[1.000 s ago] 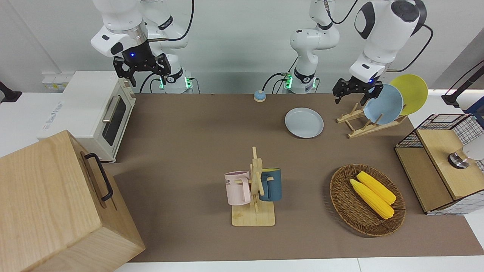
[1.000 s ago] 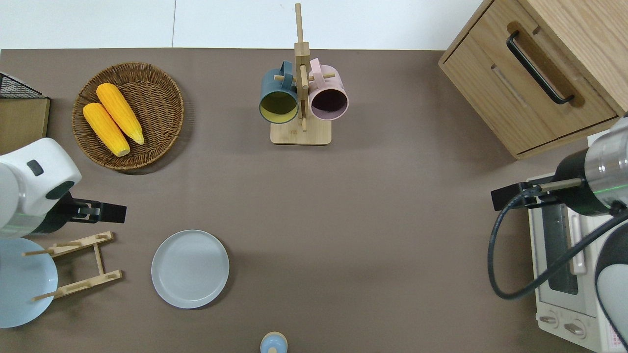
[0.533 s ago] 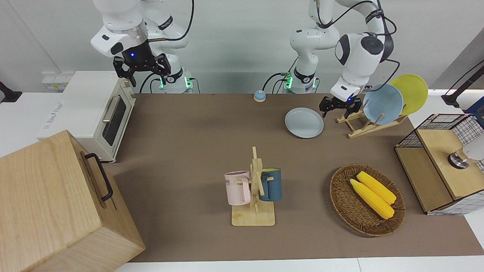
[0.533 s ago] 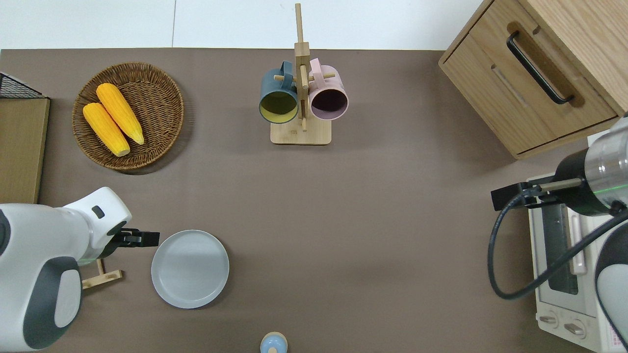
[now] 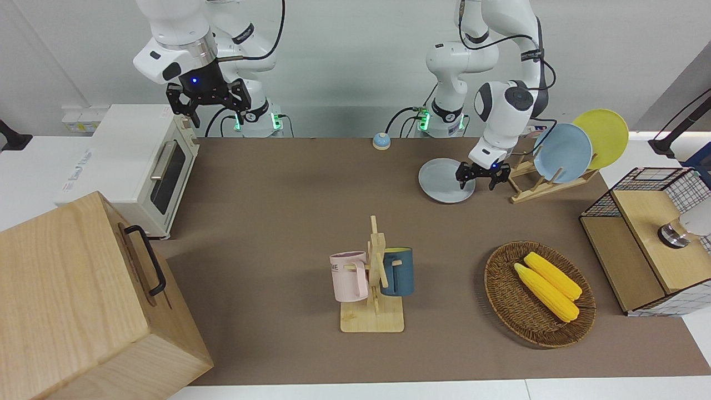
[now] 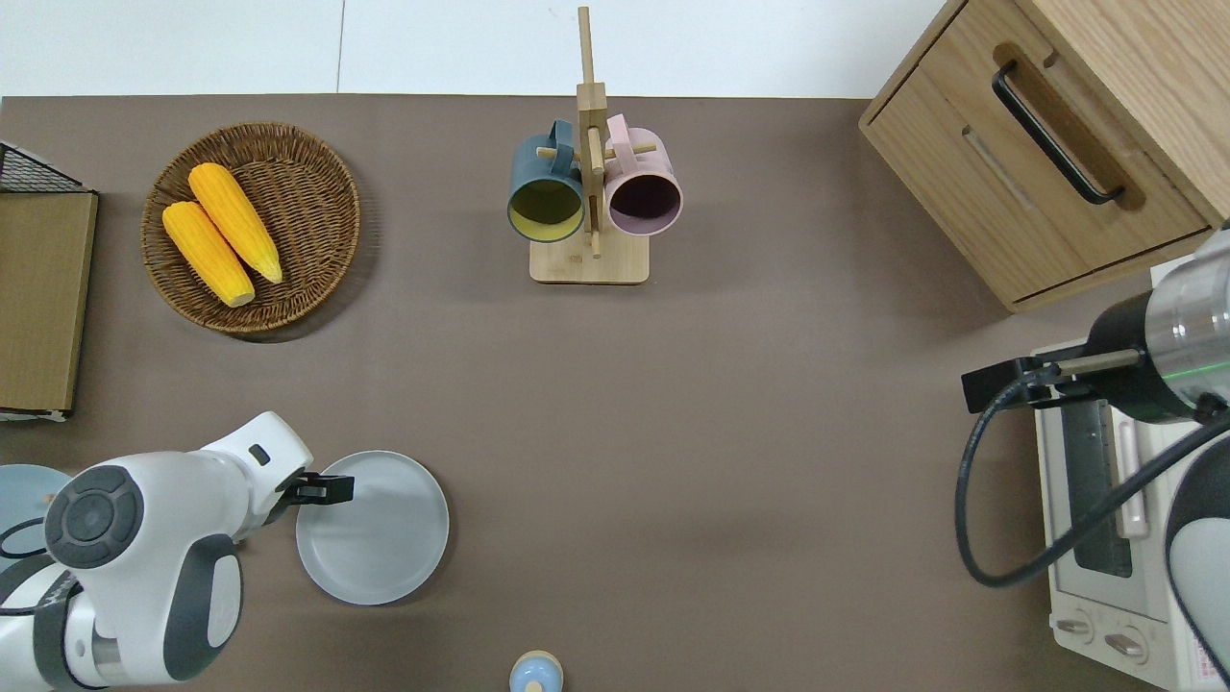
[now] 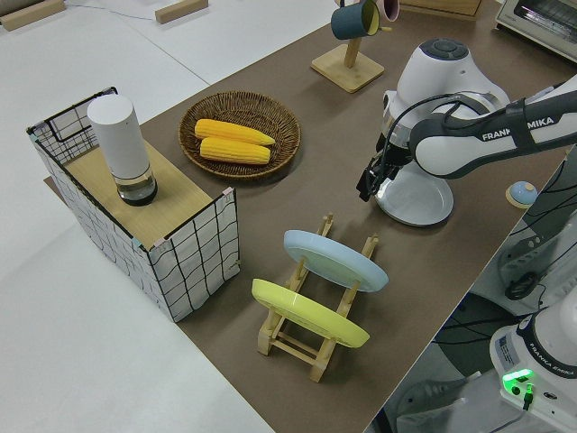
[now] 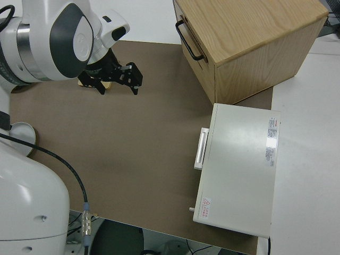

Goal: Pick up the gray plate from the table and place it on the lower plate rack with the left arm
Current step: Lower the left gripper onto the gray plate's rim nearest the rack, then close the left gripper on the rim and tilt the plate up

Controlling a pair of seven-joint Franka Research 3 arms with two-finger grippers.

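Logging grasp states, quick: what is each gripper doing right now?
Left gripper: open, empty, at the gray plate's rim.
Right gripper: open, empty, parked.

"FRANKA EMIKA" on left arm [image 7: 505, 135] forearm, again on base; other labels too small to read.

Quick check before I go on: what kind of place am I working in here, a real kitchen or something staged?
Most likely a staged kitchen bench in a robot lab. Kitchen props sit on a brown mat: a toaster oven, a mug stand, a plate rack and a basket of corn. Two arms are mounted at the table, with bare white walls around.
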